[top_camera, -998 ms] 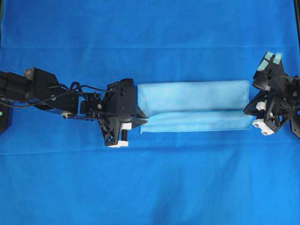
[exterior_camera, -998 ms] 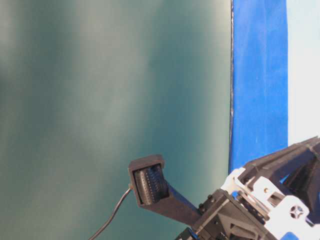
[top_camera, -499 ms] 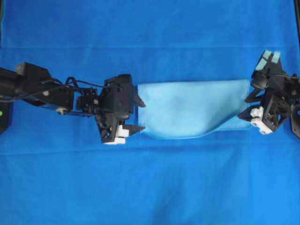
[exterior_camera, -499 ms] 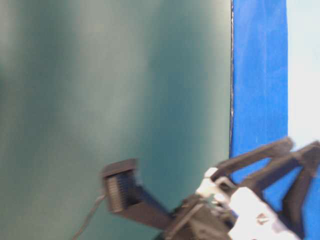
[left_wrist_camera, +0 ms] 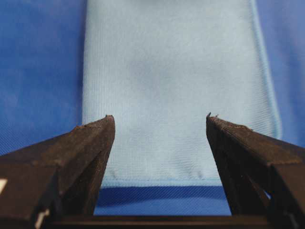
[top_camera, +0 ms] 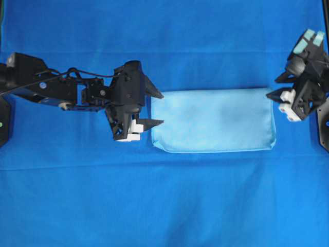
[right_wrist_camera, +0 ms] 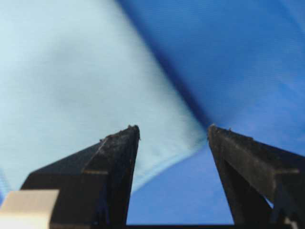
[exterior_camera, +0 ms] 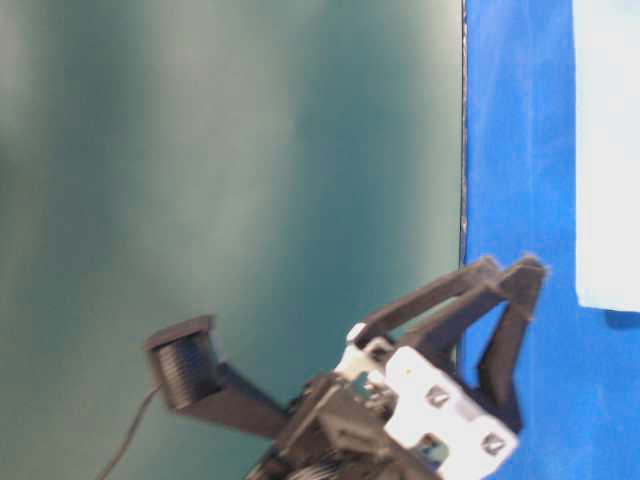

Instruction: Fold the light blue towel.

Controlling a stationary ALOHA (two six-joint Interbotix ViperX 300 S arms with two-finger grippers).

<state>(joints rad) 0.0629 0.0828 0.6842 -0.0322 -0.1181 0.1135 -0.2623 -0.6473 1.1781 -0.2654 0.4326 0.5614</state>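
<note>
The light blue towel (top_camera: 213,121) lies flat as a folded rectangle on the dark blue table cloth (top_camera: 164,206). My left gripper (top_camera: 162,109) hovers open just off the towel's left end, holding nothing. In the left wrist view the towel (left_wrist_camera: 176,86) stretches away beyond the open left gripper (left_wrist_camera: 159,119), its hem between the fingertips. My right gripper (top_camera: 272,87) is open by the towel's upper right corner, lifted off it. In the right wrist view that corner of the towel (right_wrist_camera: 71,71) lies below the open right gripper (right_wrist_camera: 174,129).
The dark blue cloth covers the whole table around the towel. In the table-level view one end of the towel (exterior_camera: 608,150) shows at the right, and a teal backdrop (exterior_camera: 230,150) fills the left behind an open gripper.
Both grippers opened and let go of the towel. The raised layer dropped, so the towel now lies flat. The left gripper rose; the right one lifted up and away.
</note>
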